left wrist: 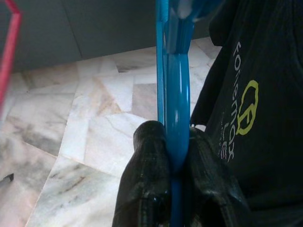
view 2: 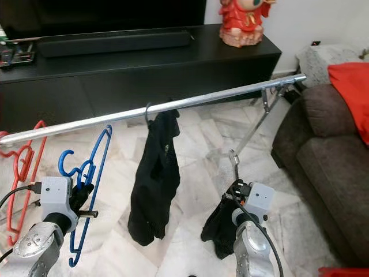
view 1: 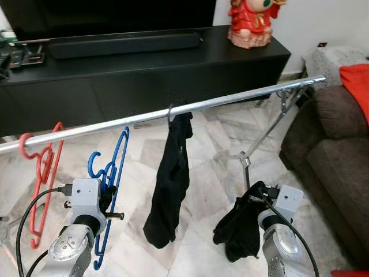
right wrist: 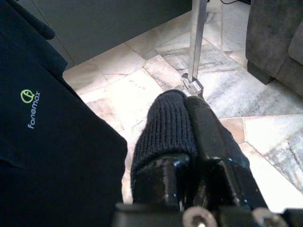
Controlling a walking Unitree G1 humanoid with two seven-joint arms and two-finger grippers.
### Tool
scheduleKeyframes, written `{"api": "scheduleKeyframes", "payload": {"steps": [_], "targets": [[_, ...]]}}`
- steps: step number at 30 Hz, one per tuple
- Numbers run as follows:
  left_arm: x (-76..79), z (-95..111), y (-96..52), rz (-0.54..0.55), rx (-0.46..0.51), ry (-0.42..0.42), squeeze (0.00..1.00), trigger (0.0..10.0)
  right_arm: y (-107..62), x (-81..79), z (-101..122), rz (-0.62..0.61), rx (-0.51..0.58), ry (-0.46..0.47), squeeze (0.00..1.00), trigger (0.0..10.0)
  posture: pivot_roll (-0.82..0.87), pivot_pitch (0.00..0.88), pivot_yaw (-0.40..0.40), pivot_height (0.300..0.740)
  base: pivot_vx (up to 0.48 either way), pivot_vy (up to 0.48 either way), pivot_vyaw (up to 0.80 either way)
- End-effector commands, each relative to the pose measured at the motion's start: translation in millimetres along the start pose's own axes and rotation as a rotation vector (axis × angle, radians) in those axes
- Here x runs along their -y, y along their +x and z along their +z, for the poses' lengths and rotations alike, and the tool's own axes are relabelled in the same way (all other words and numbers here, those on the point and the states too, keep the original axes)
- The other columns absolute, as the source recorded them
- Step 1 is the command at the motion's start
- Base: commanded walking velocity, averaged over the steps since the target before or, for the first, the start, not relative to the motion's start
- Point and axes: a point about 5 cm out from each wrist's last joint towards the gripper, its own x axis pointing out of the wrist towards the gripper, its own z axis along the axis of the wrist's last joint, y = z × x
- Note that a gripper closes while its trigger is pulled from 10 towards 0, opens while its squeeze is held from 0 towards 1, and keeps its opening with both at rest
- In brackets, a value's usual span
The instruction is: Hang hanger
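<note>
My left gripper (left wrist: pixel 173 163) is shut on the blue hanger (view 1: pixel 112 173), pinching its thin frame between both fingers. The hanger is tilted, with its hook below the silver rail (view 1: pixel 230 104) and one corner reaching up close to it. A red hanger (view 1: pixel 40 167) hooks over the rail's left end. A black shirt (view 1: pixel 173 184) with a green logo hangs from the rail's middle. My right gripper (right wrist: pixel 187 109), low on the right, is shut on a black garment (view 1: pixel 239 228); a knitted fold (right wrist: pixel 165 123) covers one finger.
A long black TV console (view 1: pixel 144 63) stands behind the rail, with a red figurine (view 1: pixel 249 23) on its right end. A brown sofa (view 1: pixel 334 150) with a red cloth (view 1: pixel 357 81) is at the right. The rack's slanted leg (view 1: pixel 271 127) stands on marble floor.
</note>
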Motion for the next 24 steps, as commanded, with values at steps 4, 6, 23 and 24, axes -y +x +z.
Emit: {"api": "scheduleKeyframes", "payload": {"steps": [4,6,23,24], "targets": [[0.5,1.7,-3.2,0.007,0.008,0.016,0.00,10.0,-1.5,-0.3,1.8,0.003,0.020,0.001,0.00,10.0,0.04,0.200,-0.029,0.740,0.000,0.000,0.00],[0.6,1.5,-4.0,0.009,0.009,0.011,0.00,10.0,-1.5,-0.3,1.8,0.003,0.020,0.003,0.00,10.0,0.04,0.198,-0.030,0.740,0.000,0.000,0.00],[6.2,-3.6,8.4,-0.004,0.033,-0.005,0.00,10.0,5.0,2.0,4.7,0.001,0.031,-0.004,0.00,10.0,0.03,0.132,-0.031,0.740,0.000,0.000,0.00],[6.9,-3.0,10.5,-0.009,0.035,-0.004,0.00,10.0,6.3,3.5,7.4,-0.006,0.040,-0.003,0.00,10.0,0.02,0.126,-0.028,0.740,0.000,0.000,0.00]]}}
